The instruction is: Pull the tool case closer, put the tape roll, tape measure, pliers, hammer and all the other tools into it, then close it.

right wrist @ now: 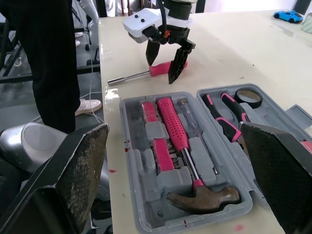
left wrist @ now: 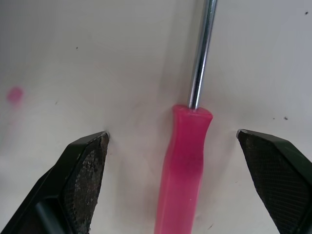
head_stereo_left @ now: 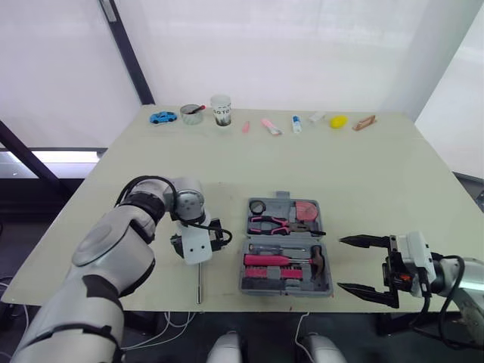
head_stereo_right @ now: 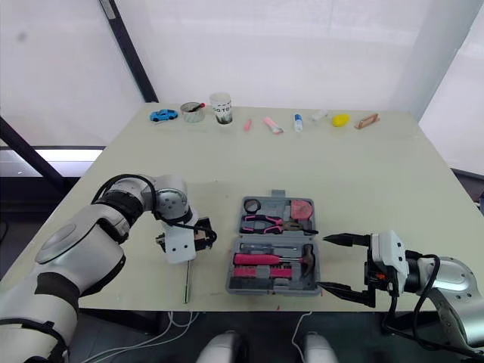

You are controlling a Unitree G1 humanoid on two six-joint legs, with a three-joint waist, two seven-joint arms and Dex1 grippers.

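Screwdriver [left wrist: 183,165] with a pink handle lies on the table [head_stereo_left: 363,174] near the front edge, left of the case [head_stereo_left: 287,292]. The left gripper [left wrist: 171,133] hangs over the handle, fingers spread either side and clear of it. From the head, the gripper hides the handle and only the steel shaft shows. The right gripper [head_stereo_left: 339,263], fingers wide apart, sits just right of the case. The case lies open, holding a hammer [head_stereo_left: 318,261], pliers [head_stereo_left: 270,223], a tape roll [head_stereo_left: 257,206] and a pink item [head_stereo_left: 305,211] too small to identify. A person's legs [right wrist: 48,58], cut off above, stand beside the table. A toy car [head_stereo_left: 162,117], a cup [head_stereo_left: 221,110] and small unclear objects line the far edge.
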